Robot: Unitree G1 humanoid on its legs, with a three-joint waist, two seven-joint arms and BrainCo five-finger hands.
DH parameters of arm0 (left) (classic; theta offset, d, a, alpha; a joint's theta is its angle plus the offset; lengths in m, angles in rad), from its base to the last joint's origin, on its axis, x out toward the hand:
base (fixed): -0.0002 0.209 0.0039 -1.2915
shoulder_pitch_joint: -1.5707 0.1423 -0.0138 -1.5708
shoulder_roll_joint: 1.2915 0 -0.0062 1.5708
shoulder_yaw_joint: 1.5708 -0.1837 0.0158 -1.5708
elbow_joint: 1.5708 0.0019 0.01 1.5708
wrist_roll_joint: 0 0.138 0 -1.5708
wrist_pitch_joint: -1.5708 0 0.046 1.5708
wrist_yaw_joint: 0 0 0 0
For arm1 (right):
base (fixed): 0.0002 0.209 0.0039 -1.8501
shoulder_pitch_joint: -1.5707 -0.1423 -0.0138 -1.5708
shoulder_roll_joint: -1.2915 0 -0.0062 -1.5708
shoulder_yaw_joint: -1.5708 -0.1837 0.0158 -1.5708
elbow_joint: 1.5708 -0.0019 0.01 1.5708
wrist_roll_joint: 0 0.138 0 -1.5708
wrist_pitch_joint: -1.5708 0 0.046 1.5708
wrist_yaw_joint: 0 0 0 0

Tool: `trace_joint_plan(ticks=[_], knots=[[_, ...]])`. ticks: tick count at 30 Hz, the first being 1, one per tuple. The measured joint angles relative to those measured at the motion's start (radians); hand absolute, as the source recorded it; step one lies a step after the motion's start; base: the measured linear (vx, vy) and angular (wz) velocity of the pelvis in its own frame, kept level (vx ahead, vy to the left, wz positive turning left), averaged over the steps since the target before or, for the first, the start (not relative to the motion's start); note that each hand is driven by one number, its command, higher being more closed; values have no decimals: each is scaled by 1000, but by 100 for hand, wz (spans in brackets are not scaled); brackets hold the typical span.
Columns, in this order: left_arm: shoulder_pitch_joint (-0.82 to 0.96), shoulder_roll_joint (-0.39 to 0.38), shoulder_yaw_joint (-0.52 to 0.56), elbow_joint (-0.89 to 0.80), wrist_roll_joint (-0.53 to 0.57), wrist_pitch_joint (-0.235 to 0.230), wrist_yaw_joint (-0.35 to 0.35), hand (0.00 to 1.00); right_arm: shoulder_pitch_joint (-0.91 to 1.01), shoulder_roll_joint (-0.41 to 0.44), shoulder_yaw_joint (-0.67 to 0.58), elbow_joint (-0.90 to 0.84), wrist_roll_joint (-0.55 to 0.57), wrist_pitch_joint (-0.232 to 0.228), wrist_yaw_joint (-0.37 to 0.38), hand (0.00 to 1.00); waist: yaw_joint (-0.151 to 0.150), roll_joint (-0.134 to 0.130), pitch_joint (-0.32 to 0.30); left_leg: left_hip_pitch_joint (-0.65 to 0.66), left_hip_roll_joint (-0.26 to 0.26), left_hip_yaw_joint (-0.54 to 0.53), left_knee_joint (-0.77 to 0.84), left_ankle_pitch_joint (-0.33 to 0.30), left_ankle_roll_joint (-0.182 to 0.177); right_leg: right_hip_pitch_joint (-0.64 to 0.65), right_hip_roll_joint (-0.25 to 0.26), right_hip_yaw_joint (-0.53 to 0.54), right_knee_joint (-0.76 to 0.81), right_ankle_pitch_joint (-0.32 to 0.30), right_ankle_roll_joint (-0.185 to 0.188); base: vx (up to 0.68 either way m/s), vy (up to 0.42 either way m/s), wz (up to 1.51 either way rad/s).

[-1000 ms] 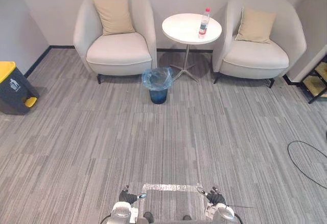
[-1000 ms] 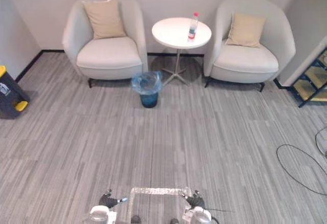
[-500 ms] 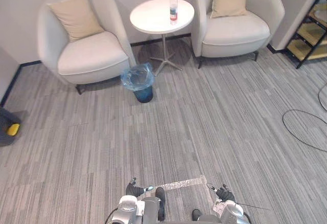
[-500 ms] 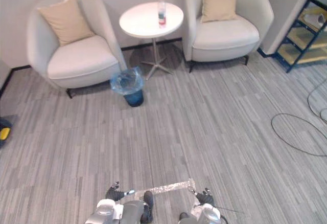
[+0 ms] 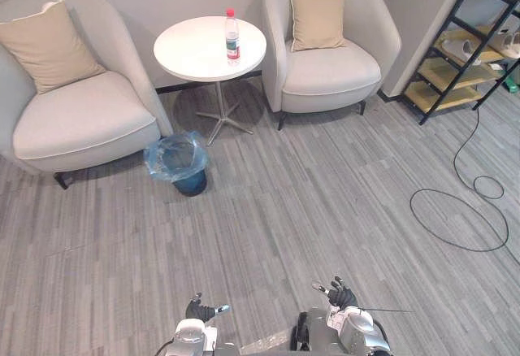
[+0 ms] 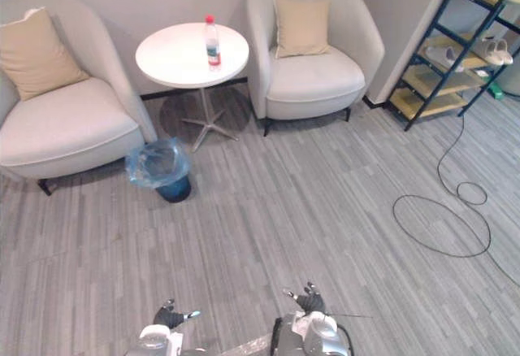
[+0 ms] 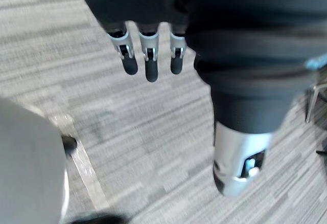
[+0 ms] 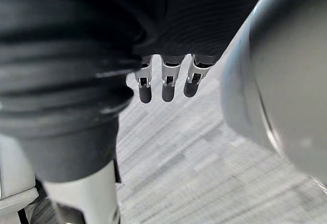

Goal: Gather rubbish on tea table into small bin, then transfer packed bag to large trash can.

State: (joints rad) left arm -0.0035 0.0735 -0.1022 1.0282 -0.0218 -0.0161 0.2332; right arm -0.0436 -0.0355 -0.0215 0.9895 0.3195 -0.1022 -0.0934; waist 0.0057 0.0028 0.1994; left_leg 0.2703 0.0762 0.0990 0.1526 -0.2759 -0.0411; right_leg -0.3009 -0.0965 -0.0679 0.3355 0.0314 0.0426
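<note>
Camera swung right; tea table (image 5: 195, 49), shoe rack (image 5: 445, 71) stand on grey carpet (image 5: 325, 201).

- The left hand (image 5: 197, 310) has a black back and pale silver fingers.
- The left cover (image 7: 245, 55) is matt black, ribbed in rounded rings over the wrist and the back of the hand.
- The left fingers (image 7: 148, 63) are silver-grey with small dark recesses and end in rounded black tips.
- The left thumb (image 7: 239, 160) is a thick silver-grey cylinder below a black sleeve, with a dark slot near its end.
- The right hand (image 5: 340, 297) has the same black back.
- The right cover (image 8: 66, 70) is black and ribbed.
- The right fingers (image 8: 167, 81) are silver with black tips.
- The right thumb (image 8: 84, 198) is pale silver.
- The left arm (image 5: 188, 340) and right arm (image 5: 355, 336) are smooth, rounded silver-grey shells.
</note>
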Motion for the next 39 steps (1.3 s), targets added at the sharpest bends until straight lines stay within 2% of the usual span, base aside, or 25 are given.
trace_joint_plan(ticks=[1,3,4,5,6,7,9,11,13,14,15,16,17,18,19,22,24,25,27,29,32,34,35,36,39], knots=[[-6,-8,2,8,0,2,-1,0,-11,-12,-3,3,-1,-2,0,0,3,23,5,4,21,-7,5,-6,-4,-3,15,-6,21,-4,-1,408,-280,24],[-11,-50,6,21,0,0,-2,0,-13,-43,-16,12,1,5,1,0,-7,76,-4,-65,74,-86,169,-1,-14,20,46,-50,44,-101,-31,397,-298,27],[-15,-52,7,23,0,0,-2,0,-13,-46,-15,12,1,5,2,0,-5,81,-4,-86,81,-96,213,7,-27,30,50,-62,39,-108,-38,435,-342,46],[-25,-62,9,23,0,1,-3,0,-6,-48,-18,13,5,10,1,0,-9,87,-3,-188,104,-137,435,86,-85,93,67,-89,5,-136,-52,369,-275,45],[-30,-65,11,19,0,1,-3,0,2,-48,-16,11,8,10,0,0,-8,85,0,-228,113,-139,525,147,-92,128,73,-96,-15,-143,-58,438,-283,59],[-36,-69,24,10,0,0,-4,0,12,-45,-15,12,18,9,-1,0,3,74,13,-299,144,-109,693,141,-85,210,79,-113,-63,-162,-84,293,-145,36],[-36,-70,30,-13,-1,-9,-4,0,14,-41,-17,18,38,9,-5,0,6,62,24,-386,158,-30,777,64,-49,310,78,-139,-126,-172,-94,329,-154,34],[-36,-69,29,-32,-2,-16,-6,0,15,-41,-21,26,46,9,-6,0,10,62,24,-469,144,43,727,30,-31,363,75,-155,-183,-165,-82,284,-95,18],[-38,-69,29,-46,-2,-19,-21,0,18,-38,-39,33,54,12,-10,0,29,64,25,-535,87,97,519,31,-27,417,67,-160,-240,-166,-69,310,5,3],[-42,-71,28,-48,-1,-20,-22,0,19,-36,-48,34,54,13,-13,0,37,63,25,-536,43,100,362,59,-29,442,59,-160,-263,-167,-56,475,90,0],[-41,-77,27,-47,-1,-20,-22,0,19,-37,-52,36,53,12,-15,0,48,75,18,-524,-8,92,87,187,-27,479,61,-155,-301,-178,-35,509,138,-18],[-41,-77,28,-46,-1,-20,-22,0,13,-36,-49,50,51,12,-15,0,63,73,17,-506,-20,84,39,302,-11,495,62,-132,-313,-188,-20,529,147,-27],[-43,-75,28,-45,-1,-20,-22,0,7,-34,-45,55,51,13,-17,0,71,68,14,-493,-35,91,26,306,28,503,55,-117,-319,-194,-11,468,113,-17],[-48,-61,29,-42,-1,-18,-24,0,-2,-14,-33,55,44,13,-15,0,62,35,14,-498,-64,100,58,272,64,506,20,-102,-319,-201,1,462,117,4],[-51,-52,29,-42,-1,-17,-24,0,-6,-10,-28,56,42,13,-15,0,59,29,15,-507,-65,101,86,253,70,505,15,-91,-308,-201,5,537,166,8],[-52,-48,28,-31,-2,-17,-25,0,-7,-1,-4,55,32,14,-3,0,56,20,5,-466,-68,116,144,140,79,391,-9,0,34,-250,93,395,151,-12],[-51,-35,9,-12,-6,-14,-24,0,9,9,-5,53,28,15,5,0,53,1,2,-369,-89,118,105,108,78,241,-34,59,417,-212,231,335,90,-6],[-51,-29,-4,-7,-9,-13,-24,0,10,9,-6,49,25,13,6,0,51,-2,0,-348,-94,114,95,105,80,224,-38,56,469,-214,228,517,77,17],[-52,-13,-45,25,-10,-9,-25,0,8,4,-14,48,1,12,12,0,40,-7,1,-215,-109,82,18,99,87,175,-64,-17,597,-268,135,447,19,34],[-43,-9,-41,26,-11,-8,-23,0,5,0,-14,48,-6,11,19,0,31,4,4,-128,-91,52,-37,99,87,128,-62,-113,502,-321,43,336,-59,46],[-43,-10,-36,25,-11,-8,-24,0,-4,-6,-15,45,-5,10,25,0,24,6,6,-93,-57,14,-38,97,84,69,-38,-122,282,-315,26,375,-161,60],[-34,-9,-31,25,-10,-8,-25,0,-8,-4,-15,40,-5,7,25,0,3,4,6,-78,-26,-42,-31,62,36,61,13,1,16,-193,37,359,-279,86],[-22,-4,-23,25,-10,-10,-27,0,5,-1,-16,47,-2,8,26,0,0,-28,-11,-73,-38,-78,-20,9,-8,59,5,76,-93,-55,57,474,-374,76],[-35,-24,7,40,-9,-9,-32,0,-9,-18,-22,50,-3,10,25,0,4,10,0,-61,6,-101,14,-32,-33,60,31,44,-23,-55,17,384,-307,56],[-30,-49,25,45,-9,-15,-42,0,-7,-27,-52,51,-1,11,24,0,0,45,-9,-116,40,-138,150,-31,-34,90,51,-4,-15,-121,-12,334,-278,46]])
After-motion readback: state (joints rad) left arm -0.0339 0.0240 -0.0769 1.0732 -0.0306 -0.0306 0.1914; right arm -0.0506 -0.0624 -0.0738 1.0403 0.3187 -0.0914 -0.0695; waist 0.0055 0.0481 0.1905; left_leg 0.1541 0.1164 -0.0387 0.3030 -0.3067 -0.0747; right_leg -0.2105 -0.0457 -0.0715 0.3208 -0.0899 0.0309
